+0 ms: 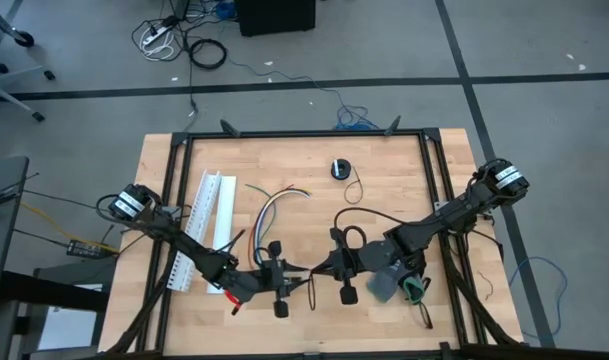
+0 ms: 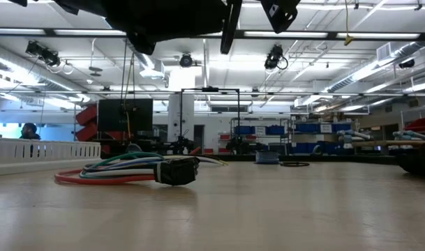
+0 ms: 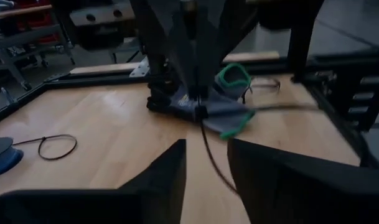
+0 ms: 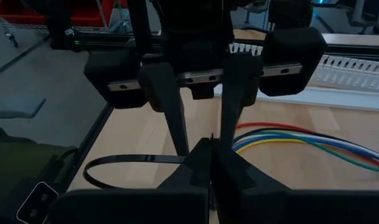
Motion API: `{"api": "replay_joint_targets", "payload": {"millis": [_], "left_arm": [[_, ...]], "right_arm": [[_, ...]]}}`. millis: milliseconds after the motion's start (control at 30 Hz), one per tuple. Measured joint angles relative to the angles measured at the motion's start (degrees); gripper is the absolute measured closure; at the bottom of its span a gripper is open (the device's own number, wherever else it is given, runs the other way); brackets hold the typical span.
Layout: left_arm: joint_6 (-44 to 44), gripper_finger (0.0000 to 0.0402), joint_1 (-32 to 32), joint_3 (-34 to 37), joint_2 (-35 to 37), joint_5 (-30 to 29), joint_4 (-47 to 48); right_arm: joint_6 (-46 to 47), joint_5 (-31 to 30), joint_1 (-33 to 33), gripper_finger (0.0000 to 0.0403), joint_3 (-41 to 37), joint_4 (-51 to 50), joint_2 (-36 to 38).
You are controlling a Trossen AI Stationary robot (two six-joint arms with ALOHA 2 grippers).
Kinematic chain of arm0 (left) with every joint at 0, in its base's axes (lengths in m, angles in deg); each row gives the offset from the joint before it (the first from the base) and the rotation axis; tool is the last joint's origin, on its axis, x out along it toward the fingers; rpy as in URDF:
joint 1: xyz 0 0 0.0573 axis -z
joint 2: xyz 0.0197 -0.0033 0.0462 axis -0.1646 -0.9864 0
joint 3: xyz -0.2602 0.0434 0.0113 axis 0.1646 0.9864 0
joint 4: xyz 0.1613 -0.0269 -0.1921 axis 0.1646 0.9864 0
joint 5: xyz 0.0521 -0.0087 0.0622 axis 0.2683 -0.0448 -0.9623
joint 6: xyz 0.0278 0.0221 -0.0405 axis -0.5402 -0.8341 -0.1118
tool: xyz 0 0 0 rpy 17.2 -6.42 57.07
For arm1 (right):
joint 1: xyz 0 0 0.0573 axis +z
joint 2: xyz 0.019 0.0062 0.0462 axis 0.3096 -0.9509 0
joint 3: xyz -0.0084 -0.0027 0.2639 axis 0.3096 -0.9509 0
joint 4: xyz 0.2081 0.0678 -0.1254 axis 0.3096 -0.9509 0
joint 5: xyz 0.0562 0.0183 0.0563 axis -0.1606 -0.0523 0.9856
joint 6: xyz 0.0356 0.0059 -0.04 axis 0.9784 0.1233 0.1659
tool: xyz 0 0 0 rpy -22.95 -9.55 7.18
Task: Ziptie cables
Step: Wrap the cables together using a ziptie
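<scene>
The cables [image 1: 274, 205] lie fanned on the wood at centre frame, above both grippers, while the looped ziptie [image 4: 124, 163] hangs between them. The right gripper [image 4: 209, 149], fingers pressed together, pinches the strap's end; the left gripper [image 3: 205, 158] stands partly spread around it. With that loop well clear of the wires, tightening now would likely cinch it empty, and the strap could slip out.

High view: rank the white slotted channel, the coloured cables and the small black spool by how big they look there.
1. White slotted channel, the longest thing on the table.
2. Cables, a shorter curved bundle beside it.
3. Black spool, a small round thing near the far edge.
From straight overhead, nearness to the camera hardly skews this order.
</scene>
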Motion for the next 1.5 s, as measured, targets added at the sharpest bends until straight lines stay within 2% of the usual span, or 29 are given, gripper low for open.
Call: {"api": "replay_joint_targets", "payload": {"millis": [267, 400, 467, 767, 1033, 1500], "left_arm": [[-1.8, 0.0277, 1.2, 0.0, 5.4, -5.6, 3.5], [-2.7, 0.0283, 0.7, 0.0, 6.2, -5.6, 3.6], [-1.6, 0.0287, -0.4, 0.0, 6.0, -4.5, 3.9], [1.5, 0.0296, -4.0, 0.0, 5.9, 7.5, 1.3], [2.8, 0.0296, -4.3, 0.0, 5.8, 9.8, 1.4], [3.0, 0.0298, -5.0, 0.0, 5.8, 10.2, 2.1]], "right_arm": [[2.8, -2.3, 0.1, 0.0403, 0.0, -3.8, 0.0], [2.2, -2.4, 0.2, 0.0403, 0.0, -2.4, 0.0], [1.3, -2.4, 0.2, 0.0403, 0.0, -1.6, 0.0], [0.6, -1.9, 0.2, 0.0403, 0.0, -1.0, 0.0], [-0.1, -1.8, 0.2, 0.0402, 0.0, -0.3, 0.0], [-1.6, -1.3, 0.1, 0.0402, 0.0, 2.3, 0.0]]}}
